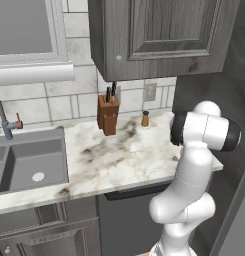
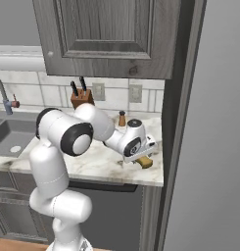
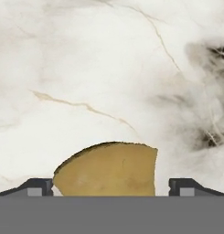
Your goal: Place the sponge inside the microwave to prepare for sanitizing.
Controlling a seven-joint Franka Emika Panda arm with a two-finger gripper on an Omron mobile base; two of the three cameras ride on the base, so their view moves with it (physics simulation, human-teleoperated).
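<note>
The sponge (image 3: 106, 169), a dull yellow chunk with one rounded edge, is seen between the wide-open, empty gripper (image 3: 111, 186) tips.

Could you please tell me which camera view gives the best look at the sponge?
The hand view: the sponge lies large on the marble counter, between the open tool's tips. The right base view gives a small yellow corner under the hand. In the left base view the arm covers that spot.
</note>
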